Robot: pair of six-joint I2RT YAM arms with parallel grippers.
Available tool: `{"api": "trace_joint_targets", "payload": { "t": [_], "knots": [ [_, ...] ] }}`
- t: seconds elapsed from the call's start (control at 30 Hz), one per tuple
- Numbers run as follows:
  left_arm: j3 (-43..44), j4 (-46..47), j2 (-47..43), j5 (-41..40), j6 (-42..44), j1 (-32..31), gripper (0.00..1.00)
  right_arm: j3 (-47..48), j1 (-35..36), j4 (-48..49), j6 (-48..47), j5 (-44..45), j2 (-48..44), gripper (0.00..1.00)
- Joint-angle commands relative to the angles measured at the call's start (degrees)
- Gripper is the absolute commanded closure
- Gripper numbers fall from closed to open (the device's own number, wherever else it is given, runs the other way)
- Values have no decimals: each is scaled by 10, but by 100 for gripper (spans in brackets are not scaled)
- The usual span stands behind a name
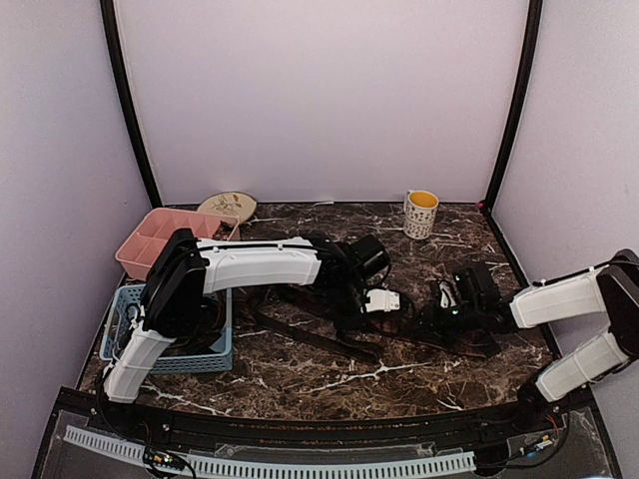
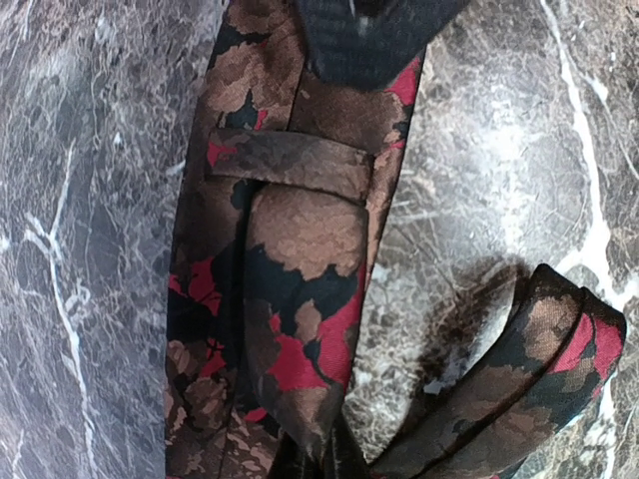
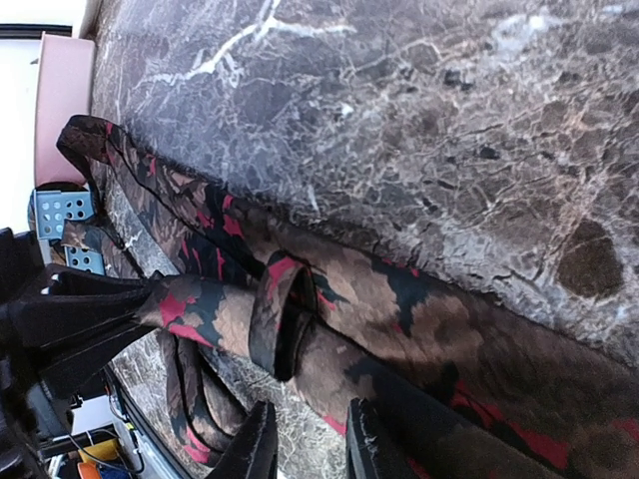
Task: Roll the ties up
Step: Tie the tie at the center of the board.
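One tie with a brown, red and black pattern lies across the middle of the marble table, partly folded over itself. In the left wrist view its narrow end runs under the keeper loop into my left gripper, which is shut on it. A folded stretch lies to the right. My right gripper stands a little open just beside the loop, one finger over the fabric and nothing between the jaws. From above, the left gripper and right gripper nearly meet.
A blue basket sits at the left under the left arm, and a pink divided tray and a plate are behind it. A patterned mug stands at the back right. Pale walls close in the table.
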Motion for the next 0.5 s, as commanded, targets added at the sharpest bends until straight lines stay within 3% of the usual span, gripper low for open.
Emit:
{"api": "trace_joint_targets", "payload": {
  "t": [0.0, 0.47],
  "knots": [
    [-9, 27, -29, 33, 17, 2, 100, -13, 0, 38, 1, -9, 29, 76],
    [-12, 64, -8, 71, 28, 5, 100, -29, -9, 75, 17, -41, 52, 70]
  ]
}}
